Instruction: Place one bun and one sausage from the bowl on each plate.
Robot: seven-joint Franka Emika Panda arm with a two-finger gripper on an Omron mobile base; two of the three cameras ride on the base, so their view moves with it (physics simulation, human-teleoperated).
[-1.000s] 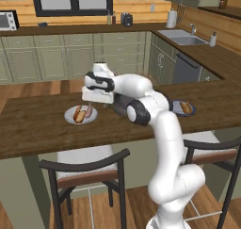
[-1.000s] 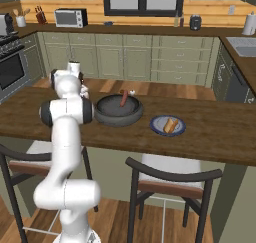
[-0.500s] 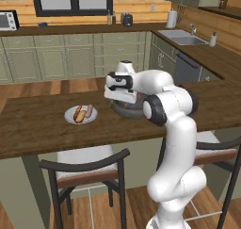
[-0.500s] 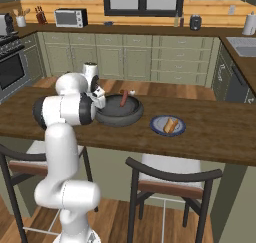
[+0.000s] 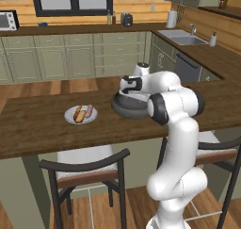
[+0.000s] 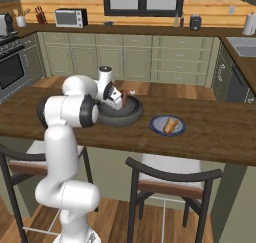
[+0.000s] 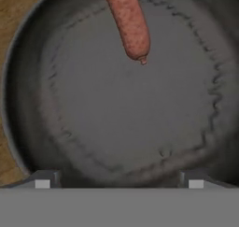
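The bowl (image 5: 123, 108) sits mid-frame on the counter (image 5: 28, 124), bare wood around it. Fingers (image 7: 119, 179) hover over its floor, spread apart and empty; one sausage (image 7: 129, 23) lies at upper centre. The hand has swung from the pale plate (image 5: 81, 114) to the bowl. The blue plate (image 6: 168, 125) holds a bun.

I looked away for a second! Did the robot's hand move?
Yes. The end effector swung from over the pale plate across to above the dark bowl, where a sausage lies.

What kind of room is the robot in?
It looks like a kitchen. There is a sink in the counter, a microwave by the wall, and a wooden counter with a bowl and plates of food.
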